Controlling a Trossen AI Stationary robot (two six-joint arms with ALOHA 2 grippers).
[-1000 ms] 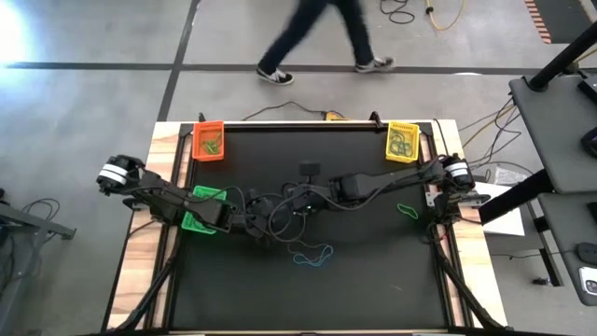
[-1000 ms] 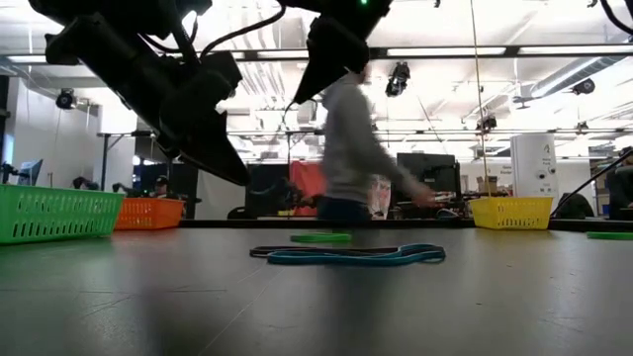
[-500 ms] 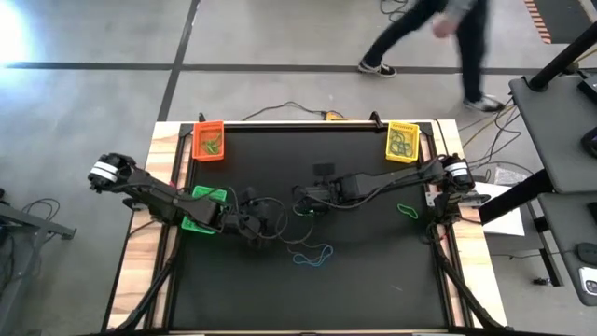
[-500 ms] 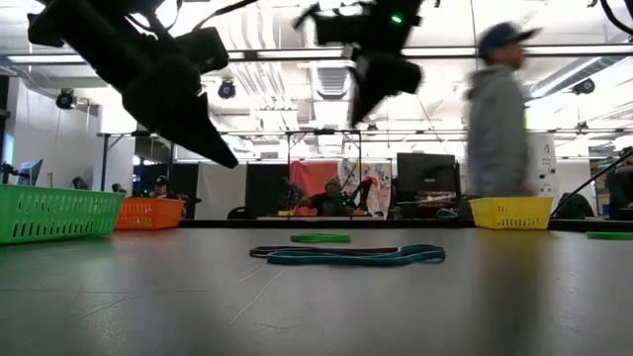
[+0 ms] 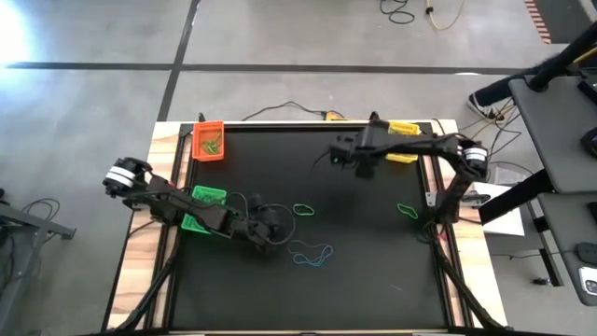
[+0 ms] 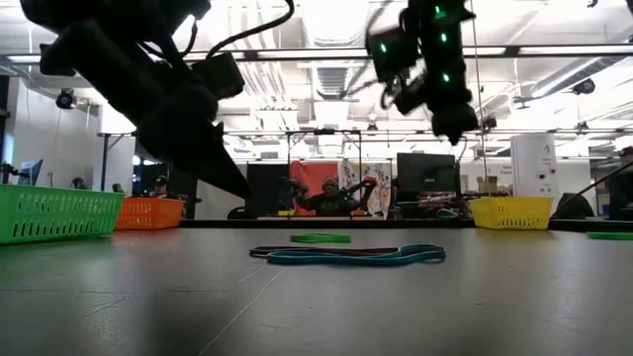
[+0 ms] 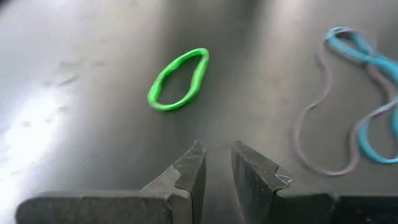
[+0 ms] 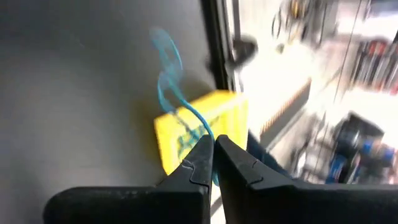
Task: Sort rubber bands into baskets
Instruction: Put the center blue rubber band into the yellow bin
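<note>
My right gripper [image 5: 368, 166] [image 8: 214, 144] hangs high over the table's far right, shut on a blue rubber band [image 8: 174, 102], and points down toward the yellow basket [image 8: 202, 124] [image 5: 403, 131]. My left gripper [image 5: 270, 231] [image 7: 217, 155] hovers low near the table's middle. Its fingers are a little apart with nothing between them. A green band [image 7: 179, 79] [image 5: 304, 210] lies flat just ahead of it. Blue and grey bands [image 5: 310, 253] [image 7: 367, 93] lie beside it. The orange basket [image 5: 209, 142] stands far left, and the green basket [image 5: 203, 207] is partly under my left arm. My right gripper pinches a stretch of the blue band [image 8: 198, 127] between its two fingertips. The rest of the loop trails out ahead of the fingers, blurred. The fingers slant down toward the table's right side, and the band is lifted clear of the table.
Another green band [image 5: 408, 210] lies near the table's right edge. Black cables run along both arms. The yellow basket [image 6: 509, 211] holds dark bands, and the orange basket [image 6: 148, 213] holds green ones.
My right gripper has swung from the table's middle toward the far right edge, turning about until it points at the yellow basket, and it has stayed shut. The green band near the middle now lies uncovered. A person behind the table has walked off to the right.
</note>
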